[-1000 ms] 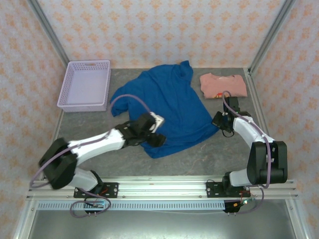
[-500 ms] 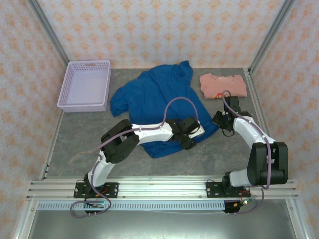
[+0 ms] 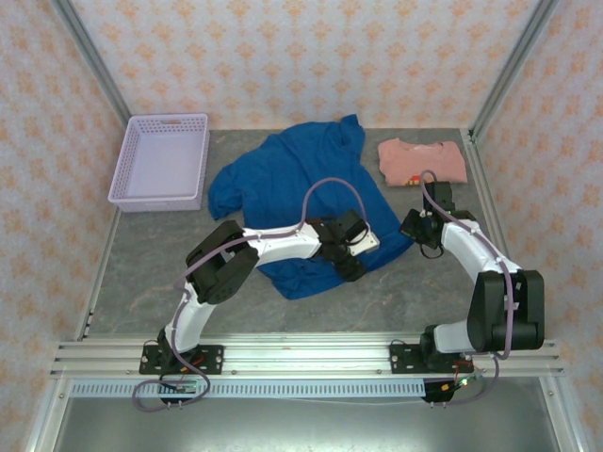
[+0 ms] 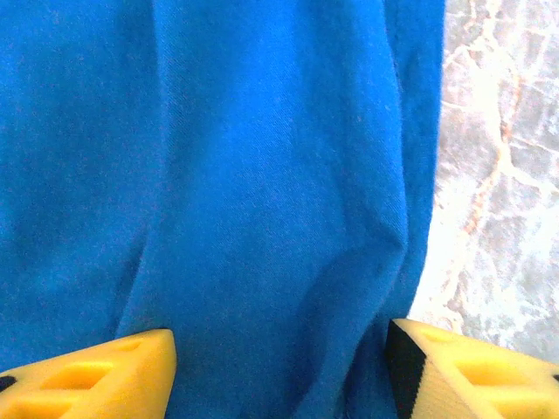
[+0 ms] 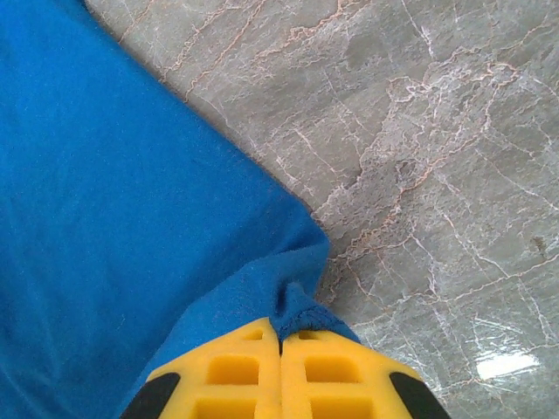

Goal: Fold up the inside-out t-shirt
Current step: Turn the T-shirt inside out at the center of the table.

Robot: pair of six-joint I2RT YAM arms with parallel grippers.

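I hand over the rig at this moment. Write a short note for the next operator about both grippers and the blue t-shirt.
Left gripper: open, low over the near part of the blue t-shirt, holding nothing.
Right gripper: shut on the near right corner of the blue t-shirt.
The t-shirt lies spread and wrinkled; a folded salmon-pink shirt lies beyond it on the right.
Done: one corner gripped.
Left: every fold.

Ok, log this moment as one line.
t-shirt: spread unfolded on table | left gripper: open over t-shirt near its edge | right gripper: shut on t-shirt corner
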